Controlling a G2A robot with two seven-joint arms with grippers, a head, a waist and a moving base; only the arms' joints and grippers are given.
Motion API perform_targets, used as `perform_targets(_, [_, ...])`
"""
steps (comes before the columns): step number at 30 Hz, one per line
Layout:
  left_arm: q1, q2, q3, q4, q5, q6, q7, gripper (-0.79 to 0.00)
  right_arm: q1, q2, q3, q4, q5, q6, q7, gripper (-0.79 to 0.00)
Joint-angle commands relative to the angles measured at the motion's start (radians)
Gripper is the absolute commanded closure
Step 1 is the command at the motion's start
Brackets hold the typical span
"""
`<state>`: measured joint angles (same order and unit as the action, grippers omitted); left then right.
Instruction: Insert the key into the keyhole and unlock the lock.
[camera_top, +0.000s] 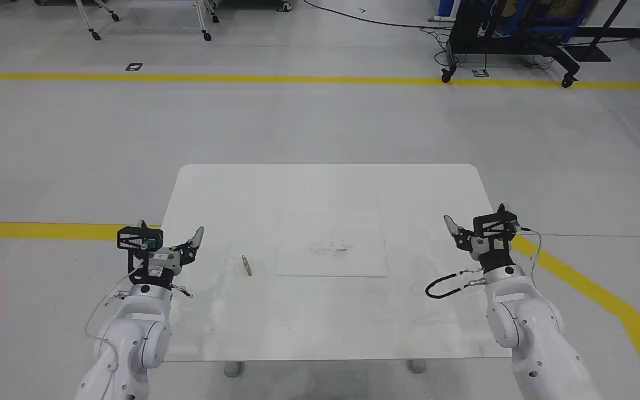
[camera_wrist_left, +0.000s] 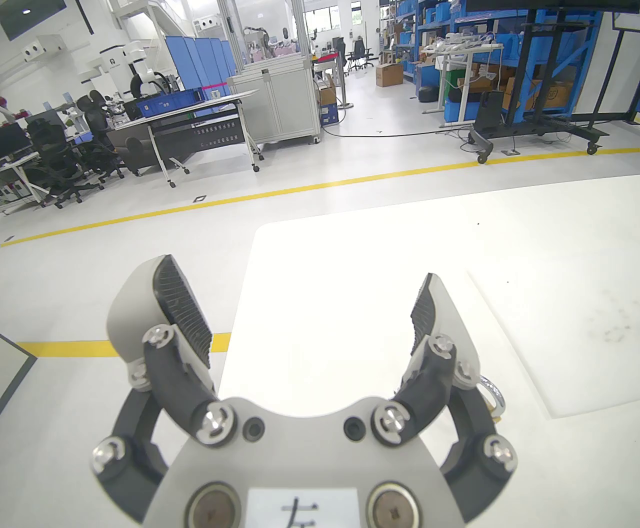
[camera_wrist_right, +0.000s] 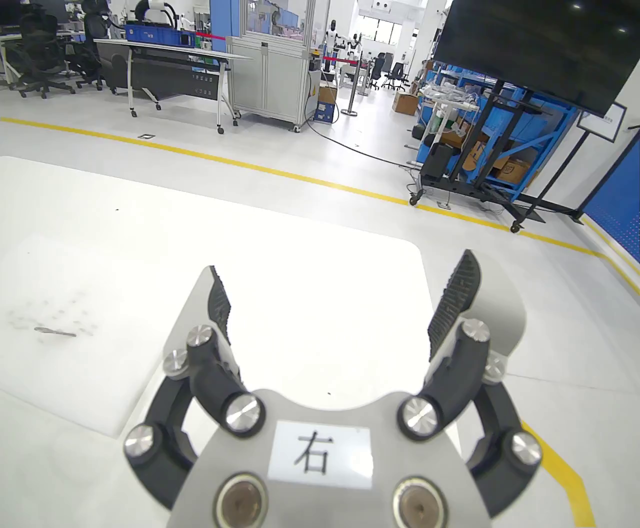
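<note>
Key (camera_wrist_right: 55, 331), one: flat on table (camera_top: 300, 190), long axis side to side; tip end unclear. Lock (camera_top: 245, 264), one, near left gripper (camera_wrist_left: 300, 280). Left and right gripper (camera_wrist_right: 340, 270): jaws wide apart, empty.

The left gripper (camera_wrist_left: 297, 287) and right gripper (camera_wrist_right: 341, 267) look alike: pale grey fingers (camera_wrist_left: 125, 320) with black ribbed pads (camera_wrist_left: 182, 310), and black linkages (camera_wrist_left: 175, 380) pinned by round silver screws (camera_wrist_left: 216, 423) to a silver plate (camera_wrist_left: 300, 450). Behind the fingers, each plate carries a white label (camera_wrist_right: 320, 452) with one black character. The arms (camera_top: 140, 335) are white, and a black cable (camera_top: 430, 290) loops beside the right wrist.
</note>
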<state>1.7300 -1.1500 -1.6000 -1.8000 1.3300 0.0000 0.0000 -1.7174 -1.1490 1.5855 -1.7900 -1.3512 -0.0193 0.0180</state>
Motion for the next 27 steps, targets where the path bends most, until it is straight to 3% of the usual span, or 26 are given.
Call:
perform_targets(1, [0.0,0.0,0.0,0.0,0.0,0.0,0.0,-0.785,0.059,-0.002,-0.048,0.033,-0.043,-0.026,0.079,-0.785])
perform_targets(10, [0.0,0.0,0.0,0.0,0.0,0.0,0.0,-0.785,0.289,-0.012,-0.233,0.234,-0.03,-0.345,0.193,-0.785])
perform_targets(18, [0.0,0.0,0.0,0.0,0.0,0.0,0.0,-0.785,0.504,-0.029,-0.398,0.491,0.034,-0.748,0.167,-0.785])
perform_targets(23, [0.0,0.0,0.0,0.0,0.0,0.0,0.0,-0.785,0.622,-0.043,-0.486,0.607,-0.022,-0.877,0.114,-0.785])
perform_targets(24, [0.0,0.0,0.0,0.0,0.0,0.0,0.0,-0.785,0.641,-0.044,-0.506,0.622,-0.046,-0.913,0.087,-0.52])
perform_targets(25, [0.0,0.0,0.0,0.0,0.0,0.0,0.0,-0.785,0.66,-0.046,-0.518,0.649,-0.062,-0.933,0.06,-0.385])
perform_targets(27, [0.0,0.0,0.0,0.0,0.0,0.0,0.0,-0.785,0.699,-0.053,-0.548,0.701,-0.091,-0.942,0.03,-0.277])
